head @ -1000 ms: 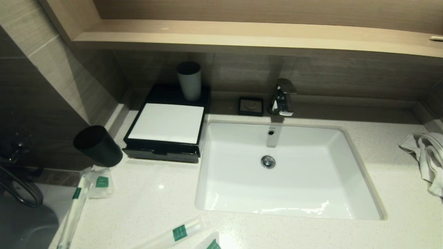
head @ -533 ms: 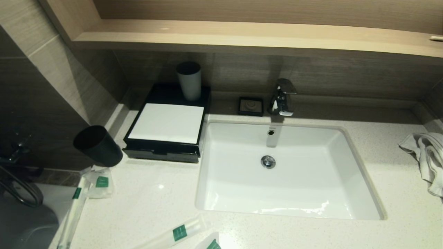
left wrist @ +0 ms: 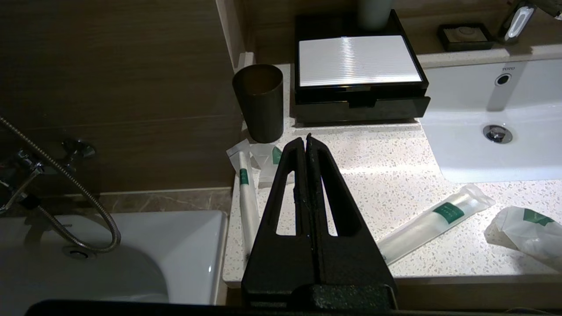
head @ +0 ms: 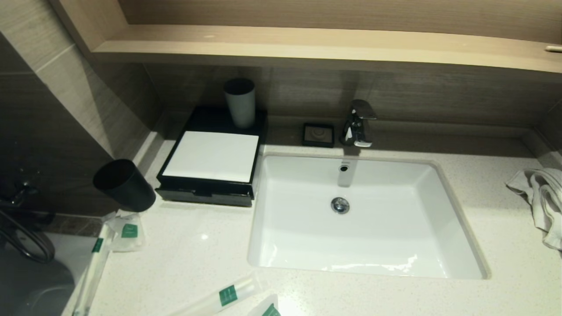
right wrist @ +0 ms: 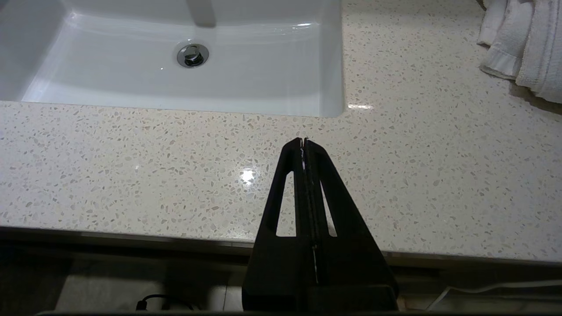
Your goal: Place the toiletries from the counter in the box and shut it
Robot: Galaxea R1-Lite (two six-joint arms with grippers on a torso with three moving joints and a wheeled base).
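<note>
The black box (head: 210, 158) with its white top panel sits at the back left of the counter (head: 189, 254), its shallow drawer front (left wrist: 360, 107) facing me. Toiletries lie on the counter: a long thin packet (left wrist: 246, 193) and a short flat one (left wrist: 268, 162) by the left edge, a long tube packet (left wrist: 439, 221) and a crumpled packet (left wrist: 527, 230) near the front. My left gripper (left wrist: 306, 137) hangs shut and empty above the counter's front left edge, short of the packets. My right gripper (right wrist: 304, 140) is shut and empty at the front edge, right of the sink. Neither shows in the head view.
A black cup (head: 124, 185) stands left of the box and a grey cup (head: 240, 103) on its rear. The white sink basin (head: 364, 219) fills the middle, with tap (head: 359, 123) and black soap dish (head: 318, 134) behind. A white towel (head: 540, 199) lies far right.
</note>
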